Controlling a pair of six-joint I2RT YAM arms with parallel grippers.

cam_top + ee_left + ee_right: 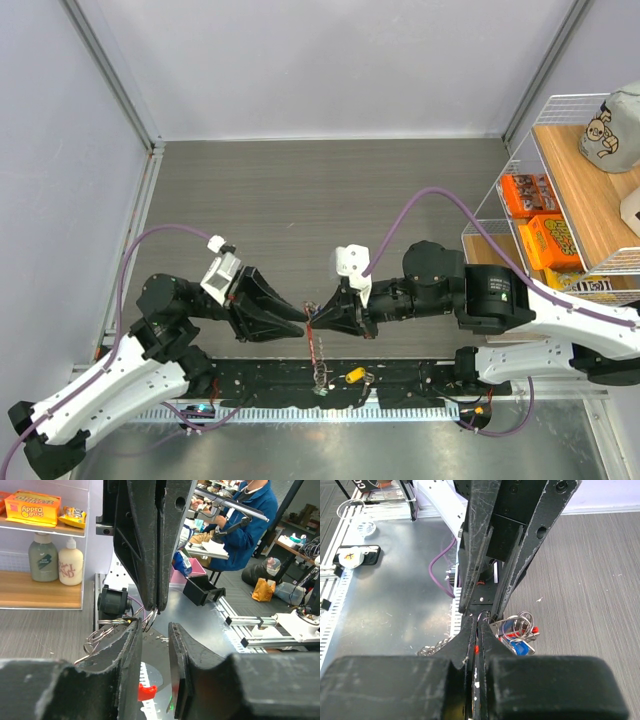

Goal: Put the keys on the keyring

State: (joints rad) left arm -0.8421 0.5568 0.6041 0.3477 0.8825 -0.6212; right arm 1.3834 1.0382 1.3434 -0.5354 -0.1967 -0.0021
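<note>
My right gripper (316,312) (479,621) is shut on the thin metal keyring (485,614) (149,620) at its fingertips. A bunch of small rings and keys with a blue tag (519,649) and a red tag (535,629) hangs beside it. The silvery chain (320,375) (434,649) (97,639) trails down from the ring. My left gripper (302,318) (154,627) is open and tip to tip with the right one, its fingers either side of the ring. A yellow-tagged key (354,375) lies on the black strip below, and a green tag hangs at the lower end of the chain. A red tag (146,691) shows beneath the left jaws.
A wire shelf (500,215) with orange snack boxes (545,235) stands at the right. The black mounting strip (420,385) and the metal table edge (300,412) run along the front under both grippers. Grey walls close in the left and back.
</note>
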